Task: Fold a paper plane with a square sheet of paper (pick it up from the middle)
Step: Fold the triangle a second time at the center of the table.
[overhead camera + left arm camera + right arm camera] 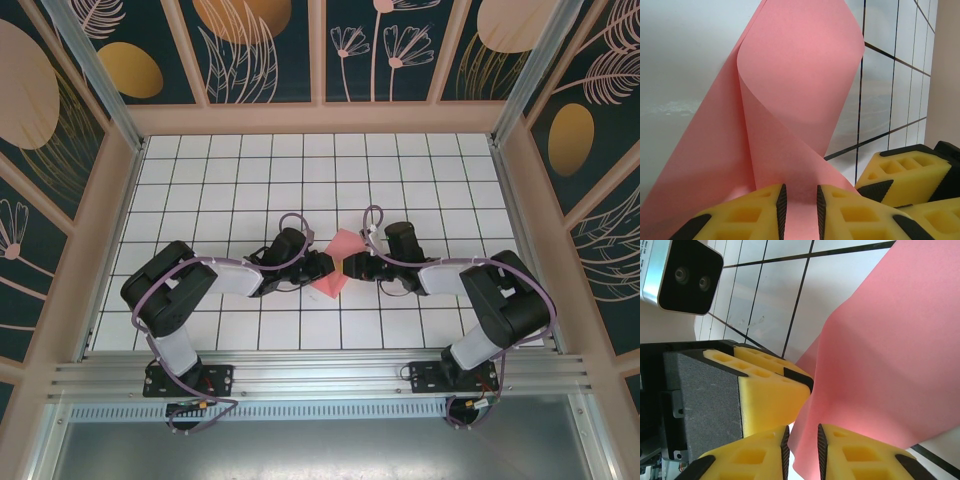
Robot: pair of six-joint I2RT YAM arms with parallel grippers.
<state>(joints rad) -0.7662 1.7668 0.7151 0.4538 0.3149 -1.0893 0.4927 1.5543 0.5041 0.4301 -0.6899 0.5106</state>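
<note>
Top external view first: my two arms meet over the middle of the white grid table (250, 170), and the square sheet of paper (338, 262) rests between them, partly curled up off the tiles. The left gripper (322, 268) is at it from the left and the right gripper (352, 268) from the right, tips nearly nose to nose.

On the left wrist, the left gripper (801, 197) has its jaws drawn narrow with the pink sheet (800, 75) running straight down between them. I'm not holding paper here. Above my pads it curls up into a loose roll with no crease in it, and the right gripper's yellow fingers (900, 170) sit just beside, low right.

Right wrist now: the right gripper (802, 440) is also narrow, with the sheet's lower edge (890, 355) showing between its pads. The left gripper's fingers (765, 390) press in close on the left.

I judge the step in hand to be bringing the sheet over into its first fold. Doing it well calls for:
- a light, even grip on both sides, since this paper is thin and will wrinkle or tear
- moving both hands together, so the curl closes edge onto edge, not skewed
- laying it flat on the table before pressing any crease
- minding the crowded fingertips, as a bump could shift the sheet
</note>
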